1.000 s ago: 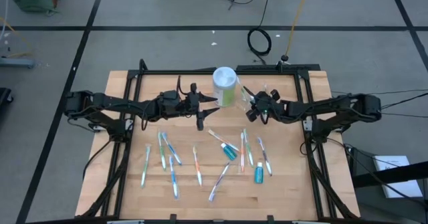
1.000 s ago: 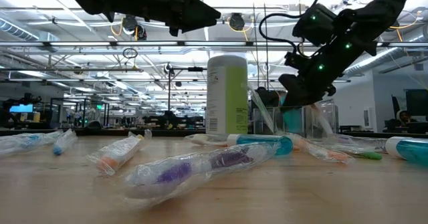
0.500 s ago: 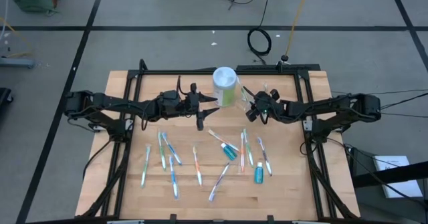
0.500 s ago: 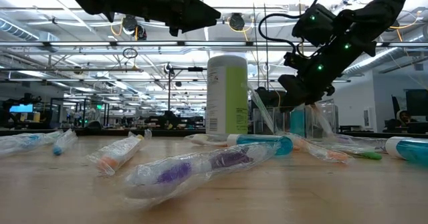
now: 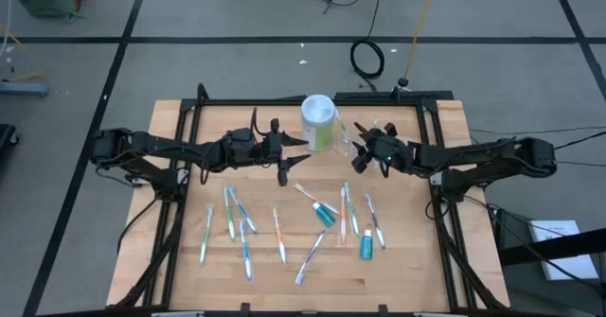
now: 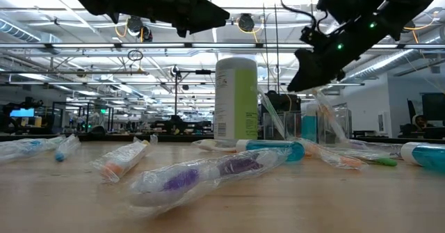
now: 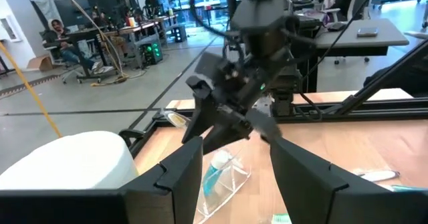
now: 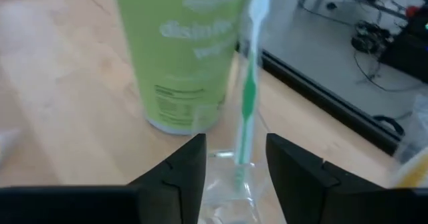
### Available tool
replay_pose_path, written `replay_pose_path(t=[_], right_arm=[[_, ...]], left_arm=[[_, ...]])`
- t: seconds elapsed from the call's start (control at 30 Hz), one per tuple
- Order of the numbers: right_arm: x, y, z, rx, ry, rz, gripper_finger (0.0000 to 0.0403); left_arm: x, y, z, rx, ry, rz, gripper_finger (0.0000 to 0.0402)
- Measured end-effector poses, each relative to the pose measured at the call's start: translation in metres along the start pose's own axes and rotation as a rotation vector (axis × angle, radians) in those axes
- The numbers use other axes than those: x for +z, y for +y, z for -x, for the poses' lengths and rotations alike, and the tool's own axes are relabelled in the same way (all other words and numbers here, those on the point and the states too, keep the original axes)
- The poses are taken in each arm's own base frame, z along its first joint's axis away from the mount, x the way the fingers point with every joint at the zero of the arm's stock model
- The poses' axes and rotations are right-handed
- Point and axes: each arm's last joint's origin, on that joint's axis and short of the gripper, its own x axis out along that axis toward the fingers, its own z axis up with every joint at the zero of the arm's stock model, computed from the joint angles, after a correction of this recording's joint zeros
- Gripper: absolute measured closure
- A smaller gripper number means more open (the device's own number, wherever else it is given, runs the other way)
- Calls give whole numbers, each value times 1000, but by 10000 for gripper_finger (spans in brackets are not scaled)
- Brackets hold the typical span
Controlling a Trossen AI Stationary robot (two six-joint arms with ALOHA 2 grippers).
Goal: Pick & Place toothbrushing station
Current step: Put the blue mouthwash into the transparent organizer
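Observation:
A small clear cup (image 8: 231, 180) stands on the table beside a green canister (image 5: 320, 120). A green-handled toothbrush (image 8: 249, 83) stands in the cup, head up, and leans on its rim. A teal toothpaste tube (image 6: 309, 127) is in a second clear cup to the right. My right gripper (image 8: 235, 184) is open just above the cup (image 6: 316, 125), one finger to each side of the brush, touching nothing. My left gripper (image 7: 235, 184) is open and empty, held high on the canister's left side (image 5: 295, 145). Several wrapped toothbrushes (image 5: 232, 218) and two teal tubes (image 5: 325, 213) lie flat on the near half of the table.
The tall green canister with a white lid (image 6: 235, 101) stands close to the cup's left. Black frame rails (image 5: 199, 118) run along the table's left, right and far sides. Wrapped brushes (image 6: 201, 174) lie close to the near edge.
My right gripper has risen from the cup and drawn back a little toward the table's right edge. The green toothbrush and the cup stay where they were.

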Motion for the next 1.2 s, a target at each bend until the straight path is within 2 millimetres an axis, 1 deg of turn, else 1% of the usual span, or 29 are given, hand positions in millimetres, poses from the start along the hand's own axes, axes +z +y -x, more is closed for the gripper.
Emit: replay_pose_path(t=[0.07, 0.17, 0.3, 0.4, 0.53, 0.63, 0.73, 0.87, 1.1, 1.2], right_arm=[[1, 3, 7, 46, -4, 29, 258], [-2, 9, 15, 161, 36, 84, 258], [-8, 14, 20, 267, 101, 134, 259], [-13, 13, 20, 236, 139, 159, 263], [-18, 8, 18, 173, 187, 136, 268], [-17, 5, 17, 155, 185, 124, 268], [-15, 2, 15, 99, 168, 113, 269], [-16, -1, 14, 84, 184, 90, 269], [-19, -3, 14, 69, 209, 103, 269], [-19, -4, 14, 13, 197, 111, 269]], left_arm=[[0, 0, 0, 0, 0, 0, 222], [0, 0, 0, 0, 0, 2, 222], [0, 0, 0, 0, 0, 2, 222], [0, 0, 0, -1, 0, 9, 222], [0, 0, 0, -1, 0, 22, 222], [0, 0, 0, -1, 0, 18, 222], [0, 0, 0, -1, -1, 18, 222], [0, 0, 0, -1, -1, 17, 222], [0, 0, 0, -1, -2, 10, 222], [0, 0, 0, -1, -2, 1, 222]])
